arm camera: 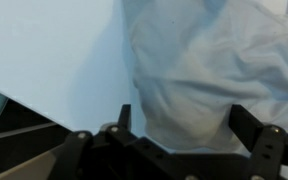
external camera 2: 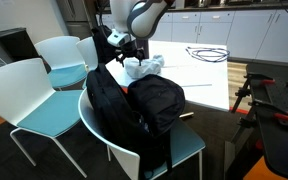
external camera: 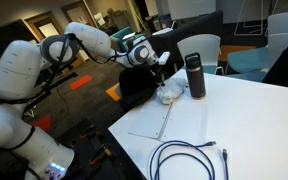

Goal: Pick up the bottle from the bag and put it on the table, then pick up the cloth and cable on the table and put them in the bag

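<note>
Cloth at the counter edge, my gripper spread wide open over it.
Bottle stands at the cloth's 2 o'clock, cable lies at 6 o'clock; bag rests on a chair.

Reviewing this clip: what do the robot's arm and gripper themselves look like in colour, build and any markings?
The arm is glossy white, built of rounded, bulging segments with black bands at the joints. The gripper is black and sits on a white-and-black wrist. In the wrist view its two black fingers look angular, with linkage bars. No markings are legible, and it is unclear whether any cabling runs outside.
</note>
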{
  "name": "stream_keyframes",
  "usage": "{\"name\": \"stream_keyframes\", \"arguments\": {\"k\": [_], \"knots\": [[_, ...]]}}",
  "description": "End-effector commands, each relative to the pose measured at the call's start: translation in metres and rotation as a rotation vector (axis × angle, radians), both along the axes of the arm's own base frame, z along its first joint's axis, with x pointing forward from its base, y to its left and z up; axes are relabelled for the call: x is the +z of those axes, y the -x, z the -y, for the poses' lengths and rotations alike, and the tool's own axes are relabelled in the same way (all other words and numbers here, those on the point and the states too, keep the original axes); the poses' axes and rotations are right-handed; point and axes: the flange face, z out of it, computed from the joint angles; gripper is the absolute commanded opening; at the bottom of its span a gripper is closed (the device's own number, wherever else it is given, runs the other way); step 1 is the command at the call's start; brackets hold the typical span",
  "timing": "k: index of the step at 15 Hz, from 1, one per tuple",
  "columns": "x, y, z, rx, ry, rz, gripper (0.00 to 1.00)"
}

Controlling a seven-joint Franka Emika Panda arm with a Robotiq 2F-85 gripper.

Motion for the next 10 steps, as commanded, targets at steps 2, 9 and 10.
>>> {"name": "stream_keyframes", "arguments": {"k": [2,9,10], "knots": [[-0.013,-0.016,0.008,-0.044,-0.045,0.018,0.74],[0.001,-0.023,0.005,-0.04,-0.041,0.046,0.2],[0.002,-0.023,0.004,-0.041,-0.04,0.047,0.14]]}}
